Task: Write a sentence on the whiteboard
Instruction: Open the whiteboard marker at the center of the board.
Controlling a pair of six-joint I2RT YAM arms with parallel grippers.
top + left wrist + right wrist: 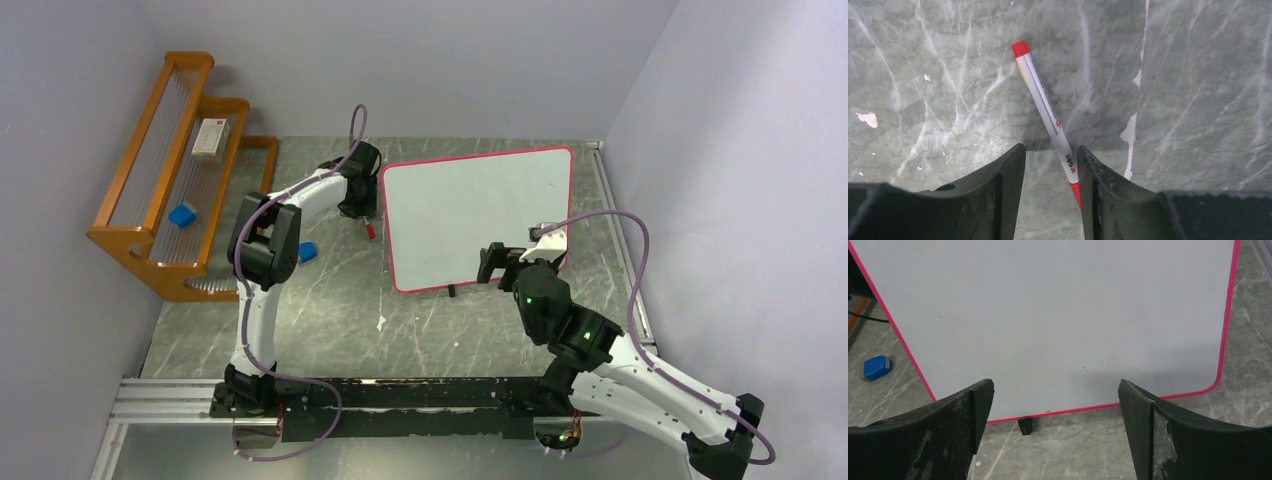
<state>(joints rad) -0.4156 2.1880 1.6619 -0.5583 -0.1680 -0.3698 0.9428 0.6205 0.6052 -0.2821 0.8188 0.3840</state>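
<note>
The whiteboard (478, 215), white with a red-pink border and blank, lies on the table at centre right; it fills the right wrist view (1058, 315). A white pen (1045, 107) with a red cap and red tip lies on the table just left of the board (369, 229). My left gripper (1050, 150) is open and low over the pen's tip end, which sits between the jaws close against the right finger. In the top view my left gripper (365, 212) is at the board's left edge. My right gripper (1055, 385) is open and empty over the board's near edge (490, 262).
A blue eraser (307, 251) lies left of the board, also in the right wrist view (875, 367). A wooden rack (170, 170) at the far left holds a blue block (182, 215) and a white box (209, 138). A black foot (1024, 425) juts from the board's near edge.
</note>
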